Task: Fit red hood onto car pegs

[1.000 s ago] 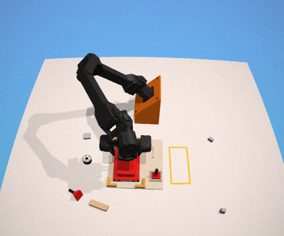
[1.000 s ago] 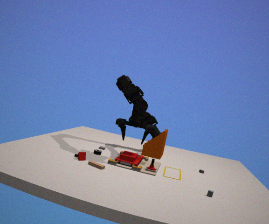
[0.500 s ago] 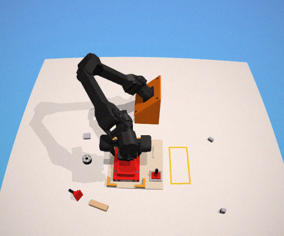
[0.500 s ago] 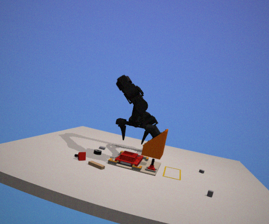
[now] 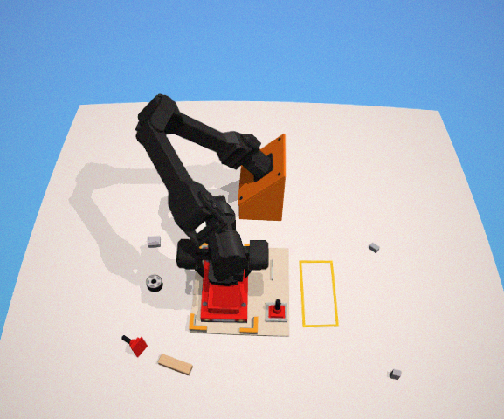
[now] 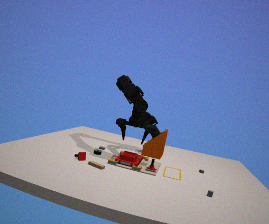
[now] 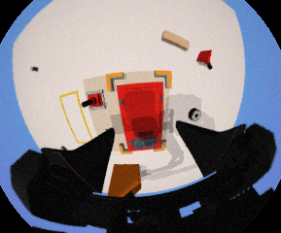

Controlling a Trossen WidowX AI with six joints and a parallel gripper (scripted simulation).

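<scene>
The hood (image 5: 224, 298) (image 6: 128, 157) (image 7: 140, 96), a red shell with a raised flat roof, sits on the red chassis (image 5: 224, 317) in the jig board (image 5: 279, 279) (image 7: 98, 127). It looks level in the exterior view. Small grey dots show at its two near corners; the far corners are hidden by the arm in the top view. Whether every peg is fully through its hole cannot be told. My gripper (image 6: 132, 142) (image 7: 146, 127) is open and empty, above the car, with both fingertips clear of the hood.
The orange wedge mount (image 5: 262, 209) (image 6: 154, 148) stands behind the jig. A red piece with a black post (image 5: 277, 310) (image 6: 152, 166) stands on the board's right. A black wheel (image 5: 154, 281), another red piece (image 5: 138, 346) and a wooden block (image 5: 175, 364) lie left. A yellow outline (image 5: 301, 292) is right.
</scene>
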